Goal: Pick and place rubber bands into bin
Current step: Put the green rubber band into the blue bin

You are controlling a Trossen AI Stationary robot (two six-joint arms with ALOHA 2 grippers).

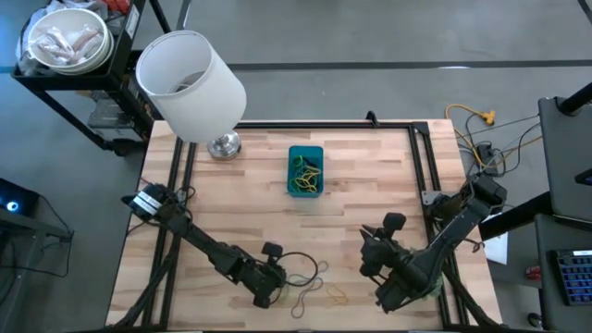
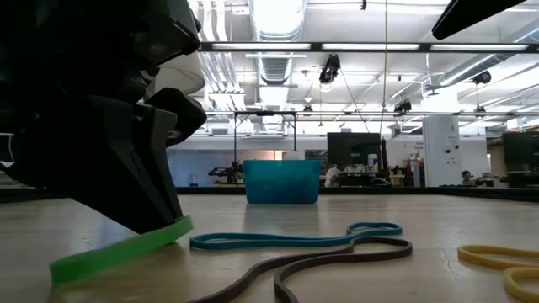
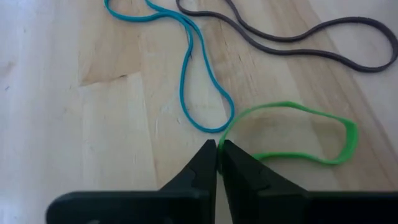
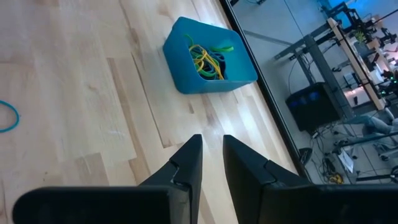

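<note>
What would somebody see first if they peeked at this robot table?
Probably the big white cylindrical lampshade at the table's far left corner, then the small blue plastic bin mid-table with yellow and green rubber bands inside. Near the front edge, the left claw is pinched shut on a thin bright green rubber band, beside loose teal and dark brown bands.

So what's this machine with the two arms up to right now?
It is clearing rubber bands off a wooden table into a small blue bin, which already holds several. The left gripper is down at the near edge, its fingers shut on a green rubber band. A blue band, a dark band and a yellow band lie loose beside it. The right gripper hangs above the table, holding nothing.
</note>
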